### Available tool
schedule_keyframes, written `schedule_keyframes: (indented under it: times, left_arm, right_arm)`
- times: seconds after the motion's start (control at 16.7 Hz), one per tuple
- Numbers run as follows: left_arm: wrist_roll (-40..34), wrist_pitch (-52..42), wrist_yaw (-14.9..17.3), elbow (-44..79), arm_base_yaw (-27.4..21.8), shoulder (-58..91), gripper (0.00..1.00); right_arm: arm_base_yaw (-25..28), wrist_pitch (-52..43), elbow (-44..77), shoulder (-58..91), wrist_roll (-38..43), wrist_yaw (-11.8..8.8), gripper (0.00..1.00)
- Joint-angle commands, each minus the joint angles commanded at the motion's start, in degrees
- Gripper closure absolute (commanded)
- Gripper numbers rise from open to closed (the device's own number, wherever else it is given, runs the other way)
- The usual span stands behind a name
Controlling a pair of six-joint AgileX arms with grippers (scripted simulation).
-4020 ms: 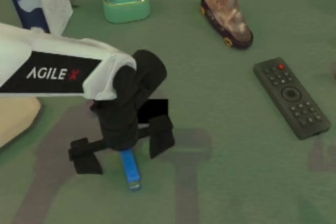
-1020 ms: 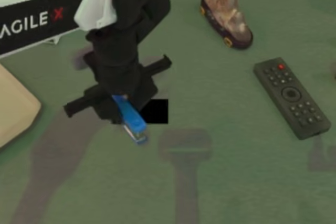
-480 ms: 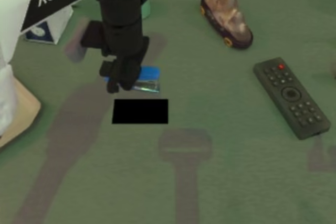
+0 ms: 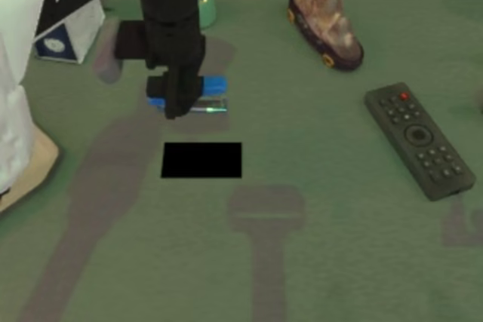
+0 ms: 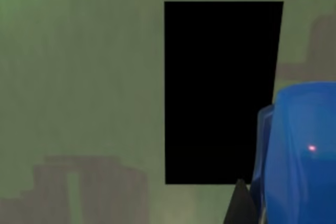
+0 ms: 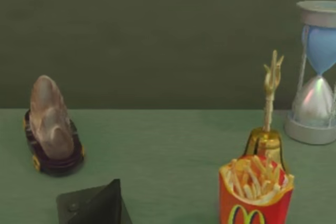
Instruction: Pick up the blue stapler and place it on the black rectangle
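Above the green worktop (image 4: 339, 216), left end effector (image 4: 179, 96) clamped on the blue stapler (image 4: 207, 94), carried crosswise, silvery tip toward the right. Stapler sits just beyond the far edge of the black rectangle (image 4: 201, 160), not on it. Left wrist view: stapler (image 5: 302, 156) beside rectangle (image 5: 220, 93). Remote (image 4: 419, 139) well apart at right. Right end effector not visible.

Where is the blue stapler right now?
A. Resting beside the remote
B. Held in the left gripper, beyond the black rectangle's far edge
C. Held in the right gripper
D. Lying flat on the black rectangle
B: the left gripper holds the blue stapler clear of the uncovered black rectangle.
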Motion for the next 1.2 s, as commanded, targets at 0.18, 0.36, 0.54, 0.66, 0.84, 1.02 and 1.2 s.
schedule_keyframes:
  times: [0.18, 0.36, 0.54, 0.66, 0.84, 1.02, 1.2]
  left_arm:
    - [0.2, 1.1, 0.0, -1.0, -0.4, -0.1, 1.0]
    - [0.1, 6.4, -0.1, -5.5, -0.4, 0.9, 1.0]
    - [-0.1, 14.1, -0.1, -11.6, -0.4, 2.4, 1.0]
    - [-0.3, 18.3, 0.0, -14.9, -0.4, 3.3, 1.0]
    - [-0.4, 20.3, 0.0, -16.6, -0.4, 3.7, 1.0]
    - [-0.4, 20.3, 0.0, -16.6, -0.4, 3.7, 1.0]
    - [-0.4, 20.3, 0.0, -16.6, -0.4, 3.7, 0.77]
  right_arm:
    - [0.0, 0.0, 0.0, 0.0, 0.0, 0.0, 0.0]
    - [0.0, 0.0, 0.0, 0.0, 0.0, 0.0, 0.0]
    - [0.0, 0.0, 0.0, 0.0, 0.0, 0.0, 0.0]
    - [0.0, 0.0, 0.0, 0.0, 0.0, 0.0, 0.0]
    - [0.0, 0.0, 0.0, 0.0, 0.0, 0.0, 0.0]
    - [0.0, 0.0, 0.0, 0.0, 0.0, 0.0, 0.0]
    - [0.0, 0.0, 0.0, 0.0, 0.0, 0.0, 0.0]
